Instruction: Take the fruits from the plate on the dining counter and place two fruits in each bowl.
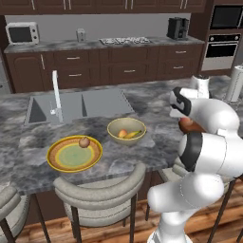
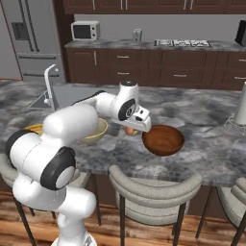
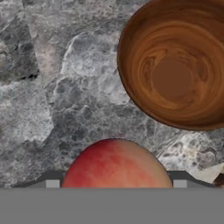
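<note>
Grey marbled stone dining counter (image 3: 52, 87) is filling the hand view; a round red fruit (image 3: 116, 164), smooth, firm, prob. slippery, is being held across its middle at bottom centre by the gripper (image 2: 132, 129), w/ dark wood-like bowl (image 3: 177, 61) upper right.

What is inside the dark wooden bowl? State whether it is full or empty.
Empty. The hand view looks straight into the wooden bowl and shows only bare wood grain; the red fruit sits between the gripper's fingers, beside the bowl, not over it.

One fruit (image 1: 84, 142) on the plate (image 1: 56, 162), seemingly two in the bowl (image 1: 114, 134) right of it
</note>
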